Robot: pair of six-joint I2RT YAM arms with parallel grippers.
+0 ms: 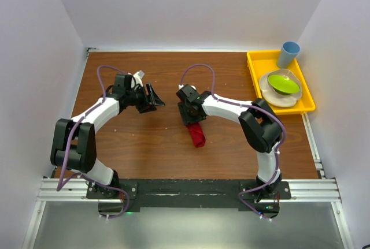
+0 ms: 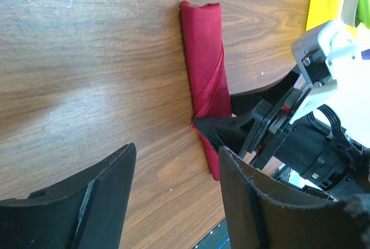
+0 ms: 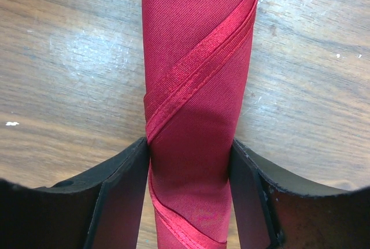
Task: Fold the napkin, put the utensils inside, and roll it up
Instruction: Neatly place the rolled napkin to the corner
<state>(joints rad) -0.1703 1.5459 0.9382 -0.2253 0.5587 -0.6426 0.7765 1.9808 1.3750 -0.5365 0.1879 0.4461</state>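
The red napkin (image 1: 197,135) lies on the wooden table as a narrow roll with a diagonal hem across it (image 3: 199,70). It also shows in the left wrist view (image 2: 203,70). My right gripper (image 1: 192,117) is over its middle, with both fingers pressed against the roll's sides (image 3: 189,171). My left gripper (image 1: 157,100) is open and empty, apart from the roll to its right; its fingers (image 2: 104,197) frame bare wood. No utensil is visible; any inside the roll is hidden.
A yellow tray (image 1: 254,64) at the back right holds a blue cup (image 1: 288,54) and a white plate with a green bowl (image 1: 283,82). White walls enclose the table on three sides.
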